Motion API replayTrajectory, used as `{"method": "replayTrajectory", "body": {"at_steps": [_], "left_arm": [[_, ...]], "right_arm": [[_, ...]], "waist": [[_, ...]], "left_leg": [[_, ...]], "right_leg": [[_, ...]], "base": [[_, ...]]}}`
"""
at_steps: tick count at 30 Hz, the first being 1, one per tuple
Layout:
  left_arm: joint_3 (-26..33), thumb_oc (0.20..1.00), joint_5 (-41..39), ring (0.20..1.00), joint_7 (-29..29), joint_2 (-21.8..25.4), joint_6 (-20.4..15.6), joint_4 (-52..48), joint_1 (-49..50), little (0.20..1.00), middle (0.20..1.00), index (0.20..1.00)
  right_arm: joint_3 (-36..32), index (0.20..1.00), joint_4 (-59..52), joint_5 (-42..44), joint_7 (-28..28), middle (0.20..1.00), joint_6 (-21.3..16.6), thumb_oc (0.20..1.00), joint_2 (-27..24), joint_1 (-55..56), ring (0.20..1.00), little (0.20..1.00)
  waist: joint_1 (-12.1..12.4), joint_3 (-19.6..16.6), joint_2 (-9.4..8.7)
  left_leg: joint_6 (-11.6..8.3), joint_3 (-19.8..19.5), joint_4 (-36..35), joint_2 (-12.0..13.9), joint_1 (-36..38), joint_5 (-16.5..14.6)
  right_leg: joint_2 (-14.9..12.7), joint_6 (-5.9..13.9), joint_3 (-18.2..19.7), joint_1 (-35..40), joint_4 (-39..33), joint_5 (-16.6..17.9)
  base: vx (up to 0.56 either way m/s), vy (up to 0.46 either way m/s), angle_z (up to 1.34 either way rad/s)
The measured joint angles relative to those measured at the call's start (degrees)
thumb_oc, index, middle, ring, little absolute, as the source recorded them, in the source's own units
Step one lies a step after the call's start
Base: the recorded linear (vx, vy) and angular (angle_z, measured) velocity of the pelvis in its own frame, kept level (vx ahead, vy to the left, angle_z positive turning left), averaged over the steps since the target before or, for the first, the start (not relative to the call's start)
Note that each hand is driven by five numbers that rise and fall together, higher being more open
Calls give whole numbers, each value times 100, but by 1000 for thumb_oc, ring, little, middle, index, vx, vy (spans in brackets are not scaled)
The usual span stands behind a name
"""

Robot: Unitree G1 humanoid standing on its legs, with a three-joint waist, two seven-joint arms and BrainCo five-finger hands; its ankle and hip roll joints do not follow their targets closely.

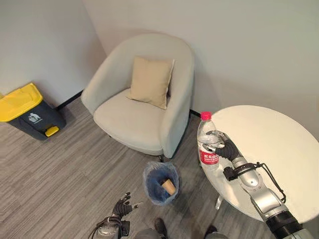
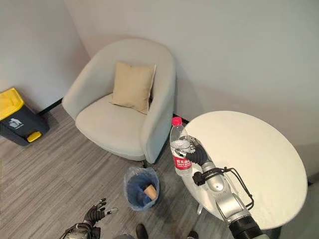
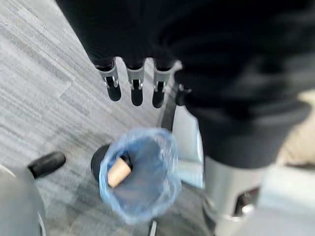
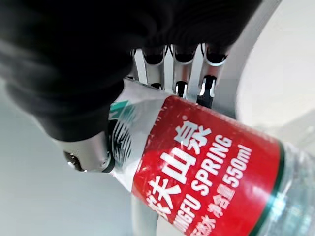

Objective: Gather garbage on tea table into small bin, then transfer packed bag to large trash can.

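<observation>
Fingers [image 4: 179, 73] of right hand [image 1: 227, 148] wrap a clear plastic water bottle with red label and red cap [image 1: 208, 142], upright at the edge of the round white surface [image 1: 279, 149]. Bottle looks empty: judged light, thin-walled, smooth and crushable; hold at the label band seems best, grip gentle. Large pale grey armchair [image 1: 142, 99] with beige cushion [image 1: 150, 81] stands close beside the route. Dark grey large trash can with yellow lid [image 1: 27, 110] sits well apart. Small bin lined with blue bag [image 1: 160, 183] on floor below holds a tan paper cup [image 1: 169, 185]. Left hand [image 3: 133, 83], fingers straight, hovers near bin.
</observation>
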Motion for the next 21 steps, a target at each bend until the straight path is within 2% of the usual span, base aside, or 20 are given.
{"method": "replayTrajectory", "body": {"at_steps": [2, 5, 7, 8, 9, 10, 11, 13, 14, 16, 21], "left_arm": [[26, 1000, 98, 1000, 1, 121, 11, 0, 24, 1000, 1000, 1000], [34, 1000, 98, 1000, 1, 204, 46, 2, 26, 1000, 1000, 1000], [40, 1000, 97, 1000, 9, 196, 47, 43, -34, 1000, 1000, 1000], [57, 1000, 97, 1000, 34, 292, 40, -1, -137, 1000, 1000, 1000], [117, 1000, 96, 1000, 33, 312, 32, -23, -153, 1000, 1000, 1000], [213, 1000, 96, 1000, 36, 303, 28, -2, -228, 1000, 1000, 1000], [202, 1000, 96, 1000, 32, 282, 25, -16, -258, 1000, 1000, 1000], [201, 1000, 96, 1000, 32, 250, -3, -37, -213, 1000, 1000, 1000], [208, 1000, 97, 1000, 32, 246, -5, -10, -197, 1000, 1000, 1000], [225, 1000, 103, 1000, 8, 174, -30, -9, -42, 1000, 1000, 1000], [205, 1000, 113, 1000, -16, 118, 16, 112, 186, 1000, 1000, 1000]], "right_arm": [[74, 200, -8, -1, 17, 200, -2, 200, 59, -19, 200, 200], [78, 200, -4, -2, 48, 200, 2, 200, 98, -24, 200, 200], [64, 200, -3, -2, 62, 200, -2, 200, 83, -29, 200, 200], [122, 200, 1, -7, 121, 200, 8, 200, 80, 2, 200, 200], [134, 200, -2, -16, 134, 200, 5, 200, 75, 5, 200, 200], [123, 200, -4, -17, 135, 200, -3, 200, 62, 7, 200, 200], [122, 200, 4, -18, 139, 200, 8, 200, -12, 47, 200, 200], [90, 200, 18, -33, 195, 200, 11, 200, -87, 43, 200, 200], [78, 200, 18, -131, 209, 200, 12, 200, -159, 61, 200, 200], [89, 200, 68, -275, 308, 200, 25, 200, -355, 139, 200, 200], [252, 200, 22, -454, 420, 200, 21, 200, -562, 44, 200, 200]], "waist": [[151, -19, -35], [195, -5, -61], [155, 34, -5], [25, 118, -108], [37, 173, -85], [-82, 169, -180], [-251, 212, -99], [-154, 297, 35], [-172, 356, 165], [-94, 385, 252], [-18, 377, 260]], "left_leg": [[45, 17, -2, -88, -14, -34], [92, 3, -5, -173, -46, -66], [196, -36, 62, -173, -180, -108], [260, -160, 74, -213, -259, -94], [329, -233, 75, -222, -351, -112], [367, -363, 83, -218, -478, -78], [363, -594, 61, -210, -570, -11], [225, -670, 40, -162, -620, 141], [147, -890, 91, -119, -757, 225], [61, -1151, 84, -46, -729, 308], [-76, -1349, 98, 19, -899, 390]], "right_leg": [[-125, 102, 98, -110, 112, 48], [-268, 211, 235, -314, 463, -33], [-462, 267, 672, -839, 1453, -227], [-424, 319, 1146, -1272, 1900, -729], [-196, 224, 1479, -1458, 1824, -810], [132, 127, 1974, -1617, 1660, -806], [318, 14, 2222, -1587, 1568, -722], [464, -41, 2286, -1567, 1449, -678], [555, -42, 2211, -1497, 1378, -620], [612, -162, 1907, -1280, 1269, -649], [680, -261, 1652, -1334, 1243, -704]], "base": [[61, 207, -5], [3, 160, -6], [-31, 87, 12], [-41, 61, 31], [-14, 32, 51], [32, -16, 82], [34, -34, 77], [42, -70, 44], [109, -128, 60], [112, -135, 68], [-29, -57, 28]]}}
